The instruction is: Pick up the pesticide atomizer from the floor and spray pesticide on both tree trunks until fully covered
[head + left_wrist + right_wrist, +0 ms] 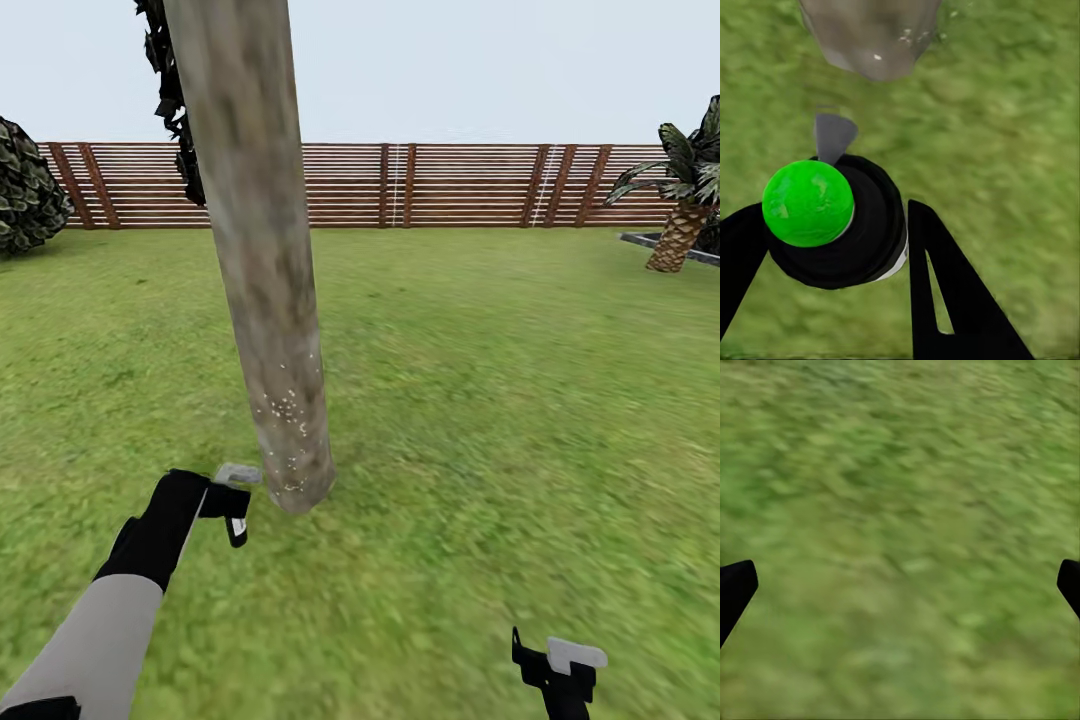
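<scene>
Tree trunk (262, 270) was a straight, round column of mottled grey-tan bark, slightly flared where it met the blurred green lawn (480, 400). Fine whitish specks of pesticide (285, 410) dotted the lower bark. Left gripper (232, 500) sat low, just beside the trunk base, its black fingers closed around the pesticide atomizer (840, 225): a round near-black body with a glossy green ball on top and a flat grey nozzle aimed at the trunk. Right gripper (560, 665) hung over bare grass, well apart from the trunk, its black fingertips (735, 589) spread wide and holding nothing. Brown slatted fence (450, 185) behind
</scene>
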Motion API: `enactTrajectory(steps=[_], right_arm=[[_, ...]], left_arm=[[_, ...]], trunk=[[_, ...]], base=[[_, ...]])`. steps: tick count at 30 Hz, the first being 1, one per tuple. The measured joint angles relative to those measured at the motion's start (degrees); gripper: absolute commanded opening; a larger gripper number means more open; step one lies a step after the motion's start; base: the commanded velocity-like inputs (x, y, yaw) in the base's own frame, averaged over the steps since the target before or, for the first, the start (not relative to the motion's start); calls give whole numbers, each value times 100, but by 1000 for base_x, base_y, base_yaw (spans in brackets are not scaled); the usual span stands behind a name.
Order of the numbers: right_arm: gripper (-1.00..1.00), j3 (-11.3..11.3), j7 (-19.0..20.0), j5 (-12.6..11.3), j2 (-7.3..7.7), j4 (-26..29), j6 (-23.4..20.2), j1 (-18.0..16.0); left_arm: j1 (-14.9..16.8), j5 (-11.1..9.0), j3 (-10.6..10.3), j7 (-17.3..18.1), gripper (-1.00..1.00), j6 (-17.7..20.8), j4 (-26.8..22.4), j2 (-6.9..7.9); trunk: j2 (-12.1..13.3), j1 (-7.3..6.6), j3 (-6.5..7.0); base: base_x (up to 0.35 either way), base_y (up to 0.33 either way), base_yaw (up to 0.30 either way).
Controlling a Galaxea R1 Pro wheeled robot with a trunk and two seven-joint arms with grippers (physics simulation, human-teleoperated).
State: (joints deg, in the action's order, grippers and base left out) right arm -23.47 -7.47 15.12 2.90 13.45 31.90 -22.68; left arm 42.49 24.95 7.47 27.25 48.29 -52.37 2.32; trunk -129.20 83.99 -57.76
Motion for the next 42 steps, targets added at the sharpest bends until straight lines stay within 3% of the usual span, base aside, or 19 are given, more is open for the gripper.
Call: enactTrajectory(steps=[4,7,10,14,16,19,29,42], right_arm=[[100,-1,0,0,0,0,0,0],[100,-1,0,-1,0,0,0,0],[100,-1,0,-1,0,0,0,0],[100,-1,0,-1,-2,0,0,-1],[100,0,0,0,-8,0,1,0],[100,0,0,0,-9,0,0,0],[100,0,0,9,-7,0,0,0],[100,0,0,0,-5,0,9,0]], left_arm=[[-130,-2,0,-150,-100,-256,104,-4],[-143,-24,21,-587,-100,-286,118,-26],[-148,-78,18,-762,-100,-305,251,-82],[-153,-56,44,-802,-100,-676,815,-82],[-153,-35,345,-837,-100,-909,970,-62],[-153,-57,535,-840,-100,-952,988,-72],[-153,-47,560,-840,-100,-985,1003,-163],[-171,-9,580,-831,-100,-900,1106,15]], trunk=[[0,0,1],[0,0,1],[0,0,0],[0,0,0],[0,0,1],[0,0,1],[0,0,1],[0,0,1]], base=[[2,1,86],[0,0,254],[0,0,274],[0,0,265],[0,0,107],[3,-5,24],[120,-221,1],[179,-240,27]])
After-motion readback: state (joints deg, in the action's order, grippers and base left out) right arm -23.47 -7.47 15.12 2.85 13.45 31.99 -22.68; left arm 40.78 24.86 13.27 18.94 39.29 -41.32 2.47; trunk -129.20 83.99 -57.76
